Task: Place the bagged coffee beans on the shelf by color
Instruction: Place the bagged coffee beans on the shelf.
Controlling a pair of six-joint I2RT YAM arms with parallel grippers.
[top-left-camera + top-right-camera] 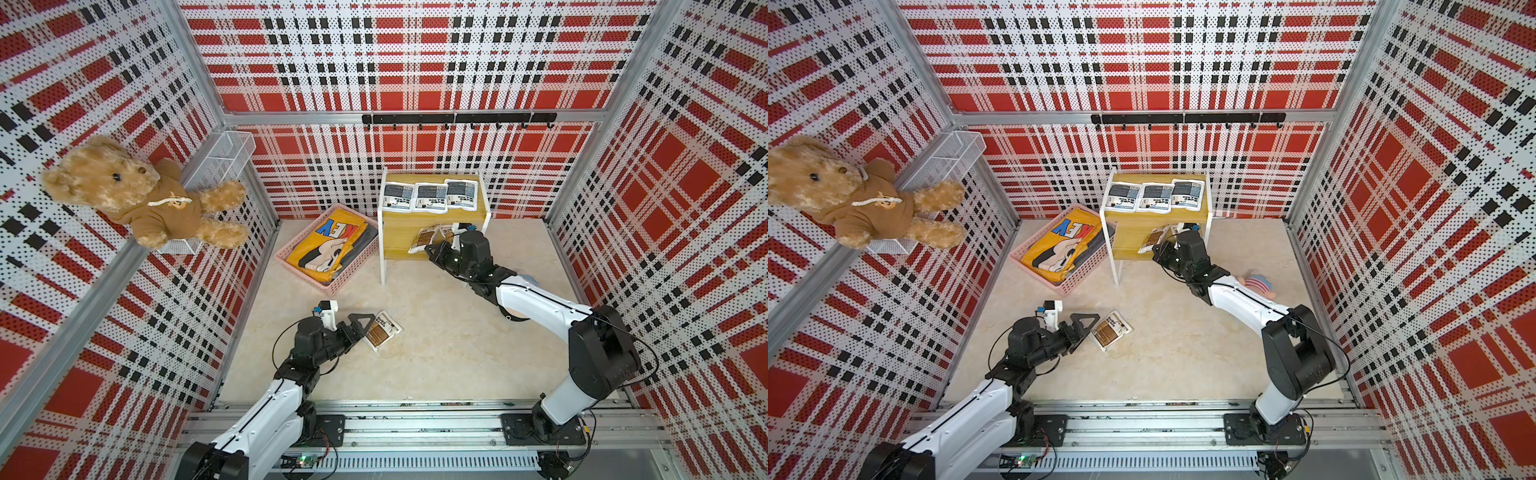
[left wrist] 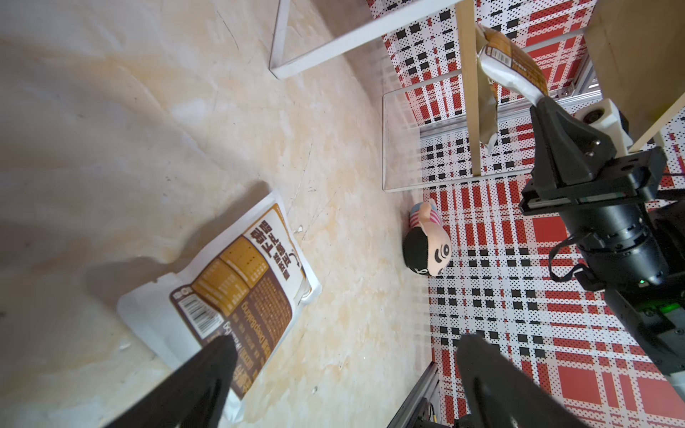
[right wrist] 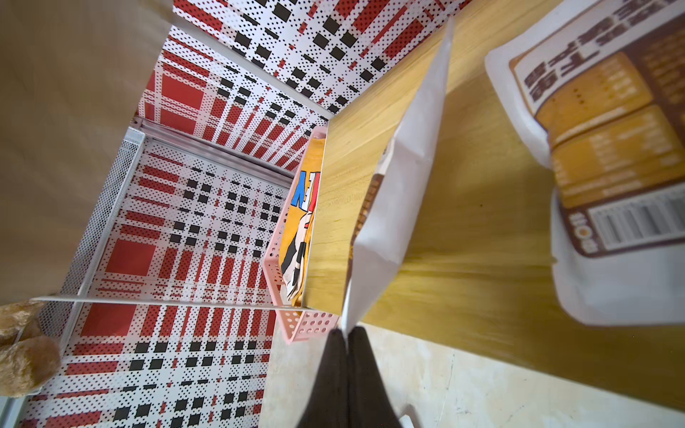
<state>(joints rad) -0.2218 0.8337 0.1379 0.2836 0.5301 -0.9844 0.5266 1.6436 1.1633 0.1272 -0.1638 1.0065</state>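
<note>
First, at the right pincer (image 3: 347,339): closed tight on the bottom edge of the first brown pouch (image 3: 389,207), with no gap between the two black fingers. Held edge-on and tilted over the lower board (image 3: 463,241) of the shelf (image 1: 383,266), a little right of the centre in both top views. Just beside it, flat on the same board, the second brown pouch (image 3: 611,166), printed side up. Higher, on the upper board (image 1: 478,208), three grey-blue pouches (image 1: 431,197) side by side in one row.

Then at the left pincer (image 2: 346,340): spread wide, with nothing held, low and left of centre in both top views. Under one fingertip (image 2: 215,363), the near edge of the third brown pouch (image 2: 237,289), flat on the beige bench (image 1: 436,357); only above, not touching.

Further out, just left of the shelf, a pink basket (image 1: 301,276) with a yellow garment (image 1: 320,245) inside. In the upper left of the frame, a teddy bear (image 1: 137,191) against a white wire basket (image 1: 224,158). Beyond the right arm, near the right wall, a small doll (image 1: 1256,284) on the bench.
</note>
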